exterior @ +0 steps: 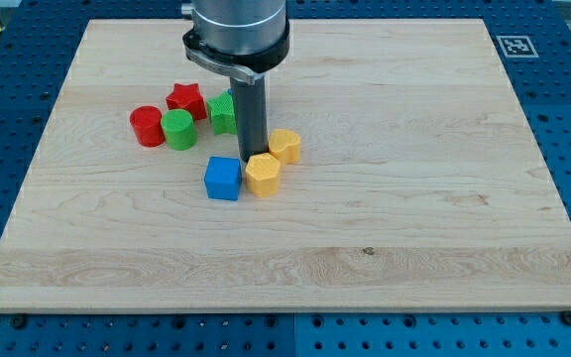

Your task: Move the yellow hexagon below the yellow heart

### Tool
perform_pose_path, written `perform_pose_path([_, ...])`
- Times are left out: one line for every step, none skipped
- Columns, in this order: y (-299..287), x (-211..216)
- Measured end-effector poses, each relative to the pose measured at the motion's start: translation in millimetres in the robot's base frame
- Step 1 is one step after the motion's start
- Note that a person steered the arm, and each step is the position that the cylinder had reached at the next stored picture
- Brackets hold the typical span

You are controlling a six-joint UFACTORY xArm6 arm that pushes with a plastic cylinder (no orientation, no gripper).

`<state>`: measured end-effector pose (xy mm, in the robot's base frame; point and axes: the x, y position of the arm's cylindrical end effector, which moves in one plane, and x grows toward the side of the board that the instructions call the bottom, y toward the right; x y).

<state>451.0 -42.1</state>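
My tip [253, 156] touches the top edge of the yellow hexagon [263, 174]. Yellow heart [285, 145] just upper right. No gripper fitted; rod only.

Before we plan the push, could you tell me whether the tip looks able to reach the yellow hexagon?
Probably yes: my tip already stands at the top edge of the yellow hexagon, with nothing between them.

Yellow hexagon [263, 174] flat near board's middle, yellow heart [285, 145] just beside, toward upper right.

tip [251, 156] just above hexagon [263, 175] | heart [285, 146] upper-right (touching) | cube [223, 178] left — beside it
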Motion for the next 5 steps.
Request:
perform_pose_path([0,11])
perform_pose_path([0,11])
perform_pose_path([-14,12])
perform_pose_path([-18,16])
perform_pose_path([-18,25])
